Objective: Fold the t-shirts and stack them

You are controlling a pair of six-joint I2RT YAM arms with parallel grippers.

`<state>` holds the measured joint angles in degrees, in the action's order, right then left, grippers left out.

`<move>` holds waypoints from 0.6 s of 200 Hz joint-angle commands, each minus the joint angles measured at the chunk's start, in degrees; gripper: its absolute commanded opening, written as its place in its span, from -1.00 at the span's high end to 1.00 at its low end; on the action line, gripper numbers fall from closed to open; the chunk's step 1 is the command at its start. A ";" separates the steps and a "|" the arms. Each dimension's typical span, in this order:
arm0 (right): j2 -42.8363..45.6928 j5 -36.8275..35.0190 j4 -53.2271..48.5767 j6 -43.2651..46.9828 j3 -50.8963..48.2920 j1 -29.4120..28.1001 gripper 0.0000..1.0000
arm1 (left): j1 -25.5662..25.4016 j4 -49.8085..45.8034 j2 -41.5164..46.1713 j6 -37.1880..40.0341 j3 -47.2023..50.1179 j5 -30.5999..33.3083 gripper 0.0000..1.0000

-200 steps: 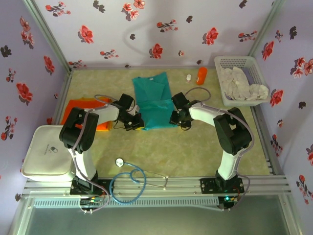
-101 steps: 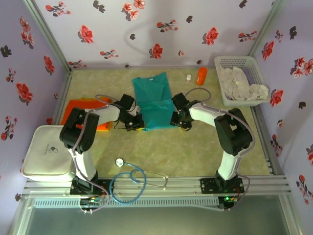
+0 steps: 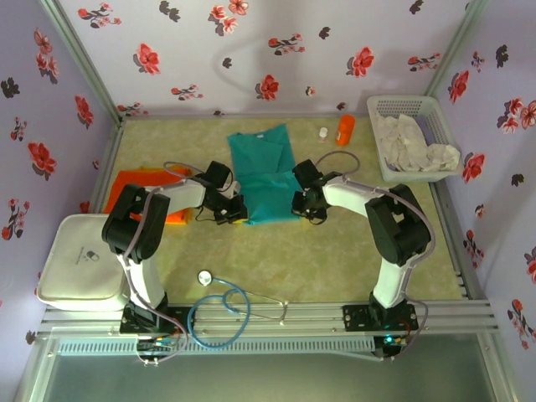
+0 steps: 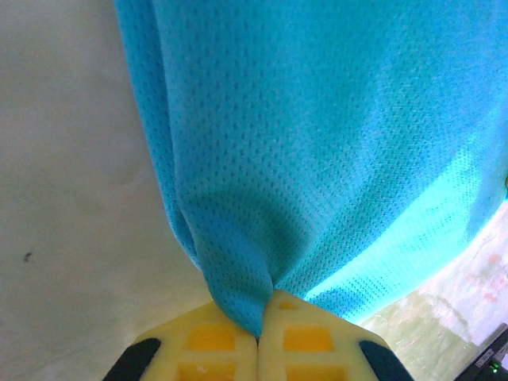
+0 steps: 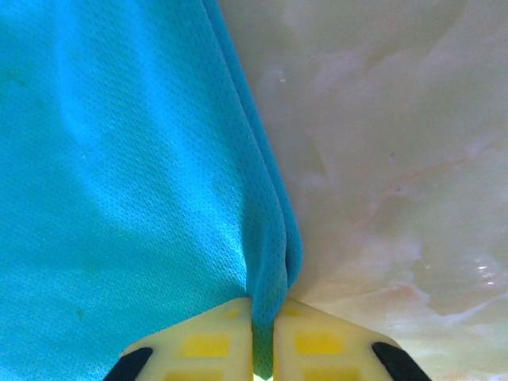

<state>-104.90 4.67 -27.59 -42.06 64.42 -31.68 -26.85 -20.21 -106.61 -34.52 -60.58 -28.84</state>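
Both hands are down at the near hem of the teal shirt (image 3: 261, 167). The left hand (image 3: 234, 214) is at the left corner and the right hand (image 3: 301, 206) at the right corner. Up close, the left hand is pinched tight on a bunch of the teal mesh, the cloth puckering up into the grip. The right hand is clamped on the shirt's doubled side edge, with the pale surface (image 3: 335, 251) bare just to its right. So that's a narrow hold on cloth at both corners. Here's what matters: the shirt lies flat with its long axis running straight away from the arms, neckline at the far end near the back wall. The hands sit side by side across its width, neither nearer than the other. I'd say the near hem will be kept low by the table and then let go, both hands level so the edge stays square. The orange shirt (image 3: 138, 186) waits off to the left, partly under the left arm and well apart from the teal one, so the left arm is the closer one for stacking.
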 commanded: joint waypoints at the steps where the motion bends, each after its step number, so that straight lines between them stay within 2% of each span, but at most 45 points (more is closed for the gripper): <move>1: 2.15 -0.67 0.24 -0.28 -1.40 -0.31 0.90 | -0.95 -4.65 2.21 2.64 1.34 2.51 1.00; 10: 2.79 -0.24 0.39 -0.05 -1.77 -0.31 1.00 | -1.25 -5.56 2.83 2.99 1.50 3.28 1.00; 83: 14.35 2.25 -3.17 -0.01 -9.09 -1.51 1.00 | -4.78 -10.55 13.20 0.98 6.24 6.36 1.00; 120: 21.58 0.94 -5.97 -2.33 -12.35 -5.03 1.00 | -7.77 -12.28 20.69 -4.38 9.70 7.83 1.00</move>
<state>-87.53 7.07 -29.50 -42.33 54.15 -34.65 -33.06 -28.56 -90.63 -34.89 -53.47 -23.16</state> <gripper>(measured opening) 0.042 0.048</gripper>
